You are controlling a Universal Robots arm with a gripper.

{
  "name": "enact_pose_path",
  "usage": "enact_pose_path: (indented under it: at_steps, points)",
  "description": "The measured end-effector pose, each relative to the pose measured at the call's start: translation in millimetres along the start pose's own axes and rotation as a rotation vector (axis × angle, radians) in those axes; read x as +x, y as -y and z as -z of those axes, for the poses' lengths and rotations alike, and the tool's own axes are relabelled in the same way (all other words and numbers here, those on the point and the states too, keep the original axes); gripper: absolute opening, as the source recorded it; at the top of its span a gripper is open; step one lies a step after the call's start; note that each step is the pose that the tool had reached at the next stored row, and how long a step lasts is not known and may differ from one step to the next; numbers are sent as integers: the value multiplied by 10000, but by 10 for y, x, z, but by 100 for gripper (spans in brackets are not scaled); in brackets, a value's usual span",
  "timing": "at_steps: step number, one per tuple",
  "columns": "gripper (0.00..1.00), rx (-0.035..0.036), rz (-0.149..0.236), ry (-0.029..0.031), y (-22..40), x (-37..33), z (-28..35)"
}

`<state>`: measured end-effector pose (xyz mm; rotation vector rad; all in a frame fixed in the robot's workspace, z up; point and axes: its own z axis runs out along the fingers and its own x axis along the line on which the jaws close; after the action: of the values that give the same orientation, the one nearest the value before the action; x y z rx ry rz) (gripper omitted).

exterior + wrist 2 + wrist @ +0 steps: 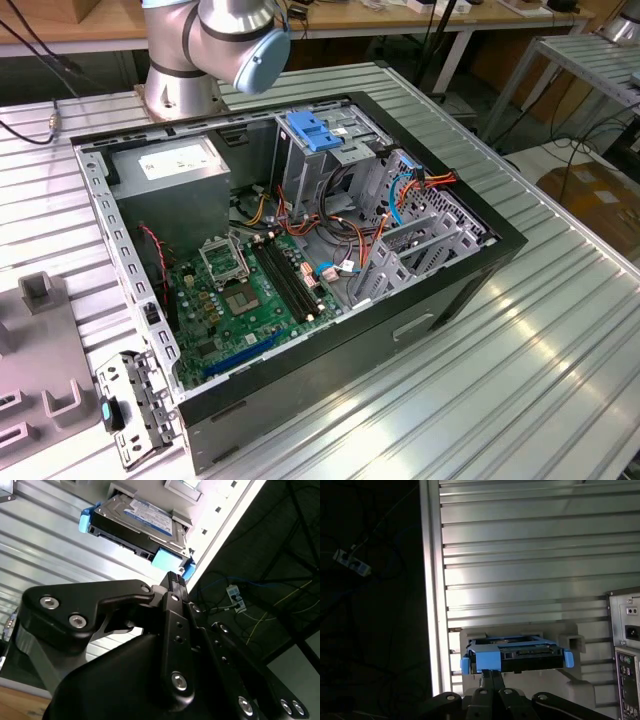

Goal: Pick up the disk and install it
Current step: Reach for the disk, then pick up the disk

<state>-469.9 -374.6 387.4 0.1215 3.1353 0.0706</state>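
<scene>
The disk (147, 517) stands upright in a pale grey holder (572, 642) on the ribbed metal table. It has a dark metal body, a white label with a blue band, and blue side rails. In the first wrist view its end face (520, 656) points toward me. My gripper (173, 579) is shut with nothing between its fingers. Its tips sit just short of the blue rail's tab (167, 560), apart from it as far as I can see. In the first wrist view the gripper (490, 676) is right in front of the disk's end.
An open computer case (480, 260) lies on the table, with a motherboard (250, 290), cables, a bare blue bracket (315, 130) at the drive bay and a grey power supply box (175, 170). The table edge (432, 605) runs beside the disk. The case's rear panel (626, 645) stands near the holder.
</scene>
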Motion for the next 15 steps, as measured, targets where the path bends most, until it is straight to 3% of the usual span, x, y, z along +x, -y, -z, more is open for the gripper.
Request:
enact_pose_path:
  at_steps: [15]
  points:
    - [11,0,51,-2,2,28,0]
